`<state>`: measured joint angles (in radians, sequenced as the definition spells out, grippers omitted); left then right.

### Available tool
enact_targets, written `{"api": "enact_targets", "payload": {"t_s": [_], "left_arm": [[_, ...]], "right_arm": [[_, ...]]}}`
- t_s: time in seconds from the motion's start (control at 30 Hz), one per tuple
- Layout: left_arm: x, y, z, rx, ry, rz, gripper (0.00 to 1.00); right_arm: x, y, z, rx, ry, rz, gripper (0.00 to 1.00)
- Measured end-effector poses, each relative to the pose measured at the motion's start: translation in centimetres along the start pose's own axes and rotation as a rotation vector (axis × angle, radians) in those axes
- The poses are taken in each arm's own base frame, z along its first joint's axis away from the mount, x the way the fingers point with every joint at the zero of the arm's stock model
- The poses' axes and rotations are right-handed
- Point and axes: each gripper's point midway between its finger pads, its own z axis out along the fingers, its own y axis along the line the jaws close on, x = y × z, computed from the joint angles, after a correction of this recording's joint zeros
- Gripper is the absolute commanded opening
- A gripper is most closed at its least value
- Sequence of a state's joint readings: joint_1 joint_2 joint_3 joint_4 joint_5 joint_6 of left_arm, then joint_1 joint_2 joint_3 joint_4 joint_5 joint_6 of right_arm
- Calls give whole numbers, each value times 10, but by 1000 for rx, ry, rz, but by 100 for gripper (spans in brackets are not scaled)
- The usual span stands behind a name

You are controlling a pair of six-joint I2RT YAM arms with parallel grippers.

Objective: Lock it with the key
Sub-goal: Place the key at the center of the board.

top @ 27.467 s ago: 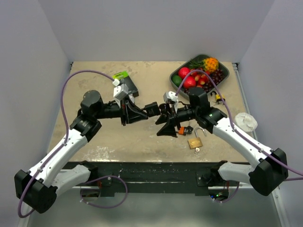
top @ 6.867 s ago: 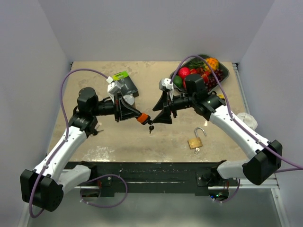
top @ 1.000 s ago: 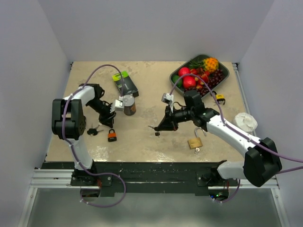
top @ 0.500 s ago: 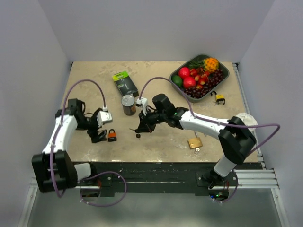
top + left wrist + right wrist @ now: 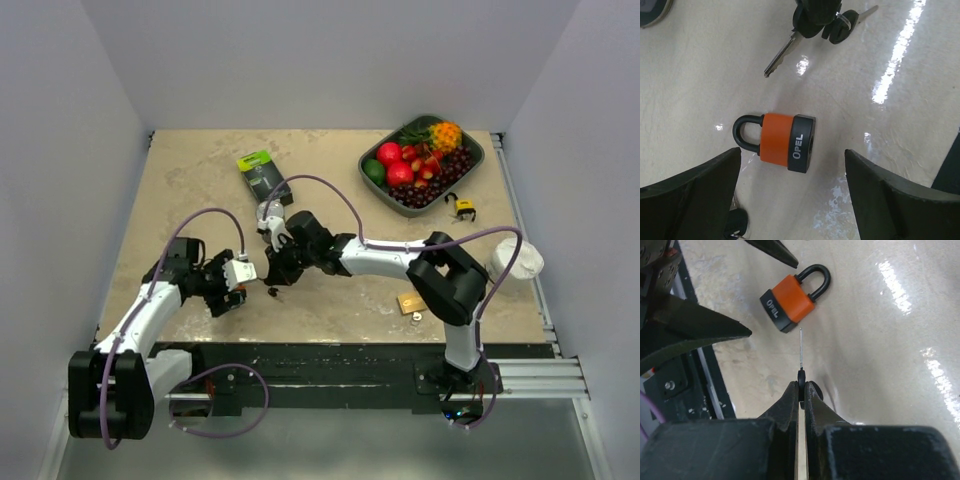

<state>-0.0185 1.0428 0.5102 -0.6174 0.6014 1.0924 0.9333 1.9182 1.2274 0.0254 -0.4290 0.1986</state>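
Left gripper (image 5: 791,151): fingers spread wide and holding nothing. I see it poised over the orange padlock (image 5: 775,141), one finger to either side and neither touching it.

Orange padlock: it lies flat on the table (image 5: 330,185), near the front left. It has a black shackle and a black base end marked OPEL. Both shackle legs meet the body.

Right gripper (image 5: 801,386): fingers pressed together on the black head of the key (image 5: 801,347). The bare blade projects forward. In the right wrist view its tip stops just short of the padlock's black end. I see a narrow gap and no contact. A second key (image 5: 841,27) hangs from the same bunch beside the gripped one.

The two grippers sit close together over the padlock. I cannot confirm from these views that the blade is in line with the keyhole.

Other items noted: a brass padlock (image 5: 410,303) lies front right, well apart from the work. A fruit tray (image 5: 476,160) stands at the far right.
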Motion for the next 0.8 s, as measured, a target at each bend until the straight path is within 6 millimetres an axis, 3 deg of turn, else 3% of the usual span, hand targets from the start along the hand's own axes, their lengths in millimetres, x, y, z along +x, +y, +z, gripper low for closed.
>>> {"api": "enact_targets", "payload": {"t_s": [0.67, 0.8], "left_arm": [[14, 26, 8, -126, 47, -21, 78], [18, 26, 12, -119, 60, -47, 77]], "right_arm": [[-18, -23, 42, 55, -31, 27, 0], [-20, -26, 43, 79, -39, 30, 7]]}}
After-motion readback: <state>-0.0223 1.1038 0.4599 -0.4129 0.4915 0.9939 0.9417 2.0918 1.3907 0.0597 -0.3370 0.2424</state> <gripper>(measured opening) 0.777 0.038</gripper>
